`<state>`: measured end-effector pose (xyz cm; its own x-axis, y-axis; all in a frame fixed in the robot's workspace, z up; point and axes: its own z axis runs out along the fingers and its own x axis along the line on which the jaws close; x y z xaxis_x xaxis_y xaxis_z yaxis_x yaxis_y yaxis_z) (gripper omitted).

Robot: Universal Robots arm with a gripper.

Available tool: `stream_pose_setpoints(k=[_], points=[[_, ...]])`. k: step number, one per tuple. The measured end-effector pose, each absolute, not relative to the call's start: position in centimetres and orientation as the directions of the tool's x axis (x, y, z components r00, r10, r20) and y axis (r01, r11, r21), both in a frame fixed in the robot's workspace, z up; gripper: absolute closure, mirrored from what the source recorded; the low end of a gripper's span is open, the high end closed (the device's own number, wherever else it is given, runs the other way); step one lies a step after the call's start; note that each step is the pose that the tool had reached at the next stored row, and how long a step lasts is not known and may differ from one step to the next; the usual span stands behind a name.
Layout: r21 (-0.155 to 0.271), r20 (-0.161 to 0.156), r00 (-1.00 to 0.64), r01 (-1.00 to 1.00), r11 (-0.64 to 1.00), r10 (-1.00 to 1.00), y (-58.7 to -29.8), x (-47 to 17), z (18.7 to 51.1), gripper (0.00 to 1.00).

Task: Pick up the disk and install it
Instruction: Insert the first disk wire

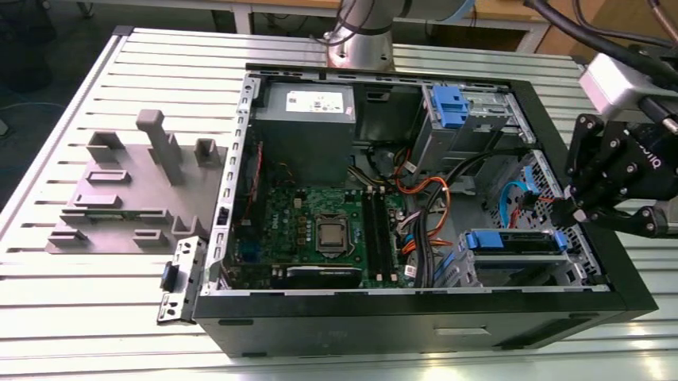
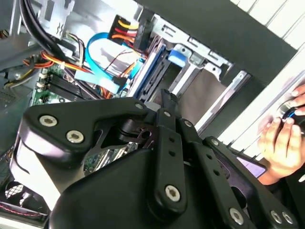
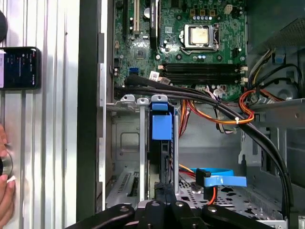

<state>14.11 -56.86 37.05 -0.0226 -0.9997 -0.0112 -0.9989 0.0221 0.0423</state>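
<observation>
Computer case: one open black tower case [image 1: 424,321] lying on its side on the slatted metal tabletop [image 1: 95,317], with one green motherboard [image 1: 317,230] inside
Drives in blue carriers: two counted in the exterior view, the silver hard drive in a blue plastic carrier frame [image 1: 516,240] in the lower bay, and another blue-fronted one [image 1: 449,107] in the upper bay
Disk position: seated in the metal drive cage at the case's corner toward the exterior view's right, near the pincer
Disk axis: in the first wrist view the disk [image 3: 161,126] stands on edge between the cage rails, blue end toward the motherboard, long axis running into the bay
Arm pose: black pincer [image 1: 614,208] hangs over the case's rim on the exterior view's right, just beside the drive cage
Pincer state: closed
Person: two hands [image 2: 283,131] on the tabletop beside the case
</observation>
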Motion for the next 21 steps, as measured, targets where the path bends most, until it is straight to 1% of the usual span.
stream_pose_setpoints(k=[4, 5, 11, 15, 21], points=[[0.041, 0.033, -0.023, -0.999, 0.024, -0.999, -56.5, 14.2, 37.0, 0.89], [0.041, 0.037, -0.023, -0.999, 0.024, -0.999, -56.3, 14.2, 37.0, 0.89], [0.041, 0.038, -0.023, -0.999, 0.024, -0.999, -55.1, 14.4, 37.0, 0.89], [0.041, 0.041, 0.007, -0.999, -0.006, -0.999, -55.0, 14.5, 36.8, 0.89], [0.041, 0.041, 0.008, -0.999, -0.007, -0.999, -54.0, 14.8, 36.8, 0.89]])
